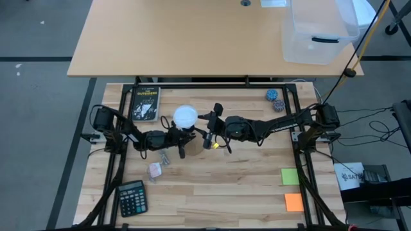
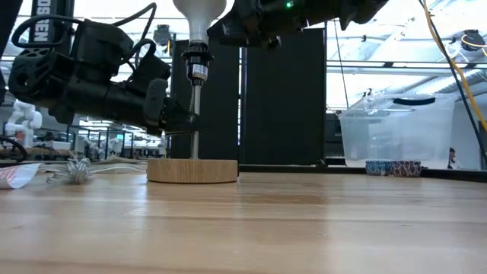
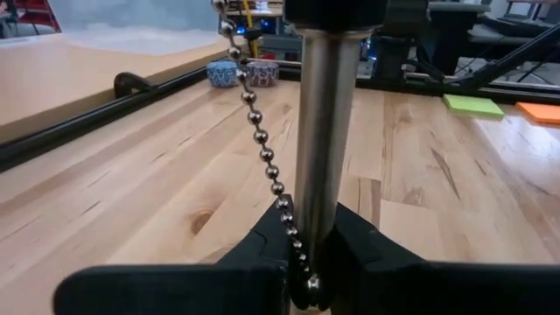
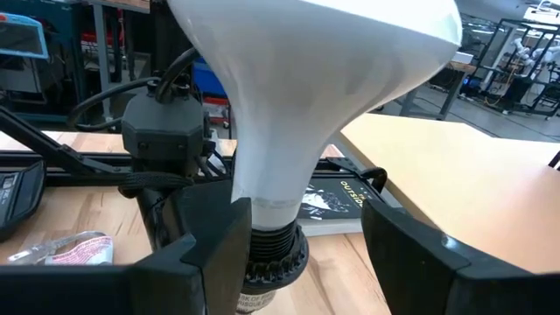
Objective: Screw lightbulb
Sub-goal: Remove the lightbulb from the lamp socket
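Observation:
A white lightbulb [image 1: 186,117] sits base-down in the black socket [image 2: 198,61] of a lamp stand, a metal pole [image 3: 324,131] rising from a round wooden base [image 2: 192,170]. A bead chain [image 3: 262,140] hangs beside the pole. My left gripper [image 3: 311,262] is shut on the pole, low down. My right gripper [image 4: 302,254] is open, its fingers on either side of the bulb's neck [image 4: 280,175] just above the socket. Whether a finger touches the bulb, I cannot tell. My left gripper pinches the lamp's metal pole [image 3: 319,223] between its two fingers, in the pole's lower half above the wooden base. The fingers come level from the table's left side and lie across the upright pole. The bead chain's end [image 3: 302,262] is caught beside the pole between them.
A dark book [image 1: 146,102] lies behind the lamp. A crumpled wrapper [image 1: 155,171] and a calculator [image 1: 131,197] lie near the front left. Two small cups [image 1: 275,99] stand at the far right, sticky notes [image 1: 290,176] at the front right. A clear bin [image 1: 318,32] is on the far table.

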`<action>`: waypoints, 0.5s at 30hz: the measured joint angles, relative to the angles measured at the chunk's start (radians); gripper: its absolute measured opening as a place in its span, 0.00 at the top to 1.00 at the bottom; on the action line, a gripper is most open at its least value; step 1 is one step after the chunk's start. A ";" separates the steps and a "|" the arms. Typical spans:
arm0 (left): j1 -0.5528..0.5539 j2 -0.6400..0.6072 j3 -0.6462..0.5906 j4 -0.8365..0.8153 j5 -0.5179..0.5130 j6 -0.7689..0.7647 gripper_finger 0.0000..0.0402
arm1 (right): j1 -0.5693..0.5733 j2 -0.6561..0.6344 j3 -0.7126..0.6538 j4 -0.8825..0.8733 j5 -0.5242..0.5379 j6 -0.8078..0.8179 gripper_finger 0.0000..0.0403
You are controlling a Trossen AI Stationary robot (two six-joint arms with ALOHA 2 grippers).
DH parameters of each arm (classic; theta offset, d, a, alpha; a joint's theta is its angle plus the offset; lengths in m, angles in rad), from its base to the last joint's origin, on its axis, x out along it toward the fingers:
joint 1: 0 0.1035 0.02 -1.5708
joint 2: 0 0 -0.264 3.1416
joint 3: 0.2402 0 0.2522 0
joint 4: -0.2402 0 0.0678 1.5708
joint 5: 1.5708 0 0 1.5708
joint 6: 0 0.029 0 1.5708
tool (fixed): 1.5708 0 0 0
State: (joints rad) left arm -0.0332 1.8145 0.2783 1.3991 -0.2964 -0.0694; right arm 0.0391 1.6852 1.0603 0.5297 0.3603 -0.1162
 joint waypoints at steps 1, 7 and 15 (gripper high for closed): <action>-0.002 0.000 0.000 0.000 0.000 0.000 0.92 | 0.000 0.000 0.000 0.000 0.000 0.000 0.48; -0.002 0.000 0.000 0.003 0.001 0.001 0.92 | 0.002 0.000 0.000 -0.003 -0.010 0.000 0.48; -0.002 0.000 0.000 0.004 -0.001 0.004 0.92 | 0.002 0.000 0.000 0.013 -0.049 0.092 0.48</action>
State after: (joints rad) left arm -0.0357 1.8145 0.2783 1.4033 -0.2976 -0.0658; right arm 0.0414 1.6852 1.0603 0.5428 0.3109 -0.0244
